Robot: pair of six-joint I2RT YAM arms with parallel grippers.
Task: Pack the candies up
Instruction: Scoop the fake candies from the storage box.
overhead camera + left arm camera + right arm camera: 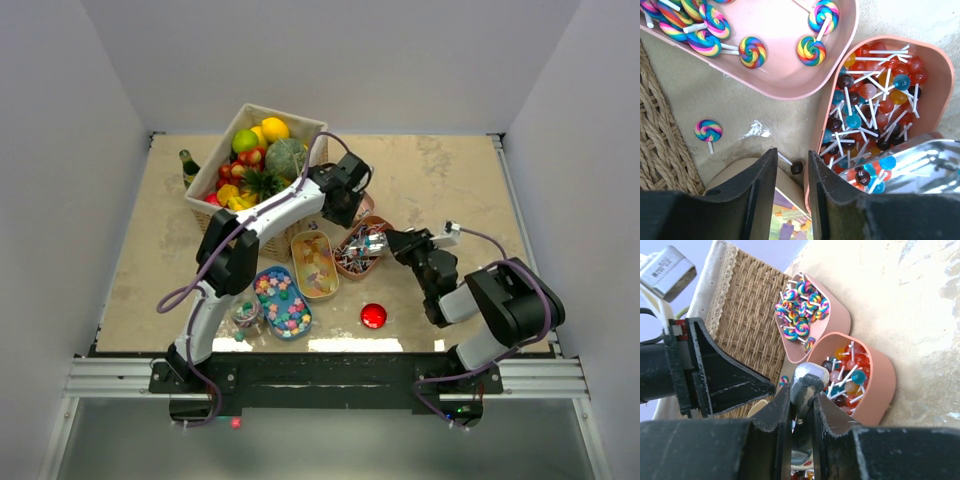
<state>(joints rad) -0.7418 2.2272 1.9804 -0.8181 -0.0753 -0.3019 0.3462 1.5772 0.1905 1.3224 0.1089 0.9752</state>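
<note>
My left gripper is open, its fingers on either side of a dark round lollipop that lies on the table between two trays. It hovers low there. My right gripper is shut on the handle of a metal scoop. The scoop's bowl holds a few round lollipops over a pink tray of round lollipops, also seen from above. A second pink tray holds rainbow swirl lollipops. Pastel candies fill a blue tray; orange-yellow gummies fill a beige tray.
A wicker basket of toy fruit stands behind the trays, its side close to my left gripper. One swirl lollipop lies loose on the table. A small jar, a red ball and a bottle also stand here.
</note>
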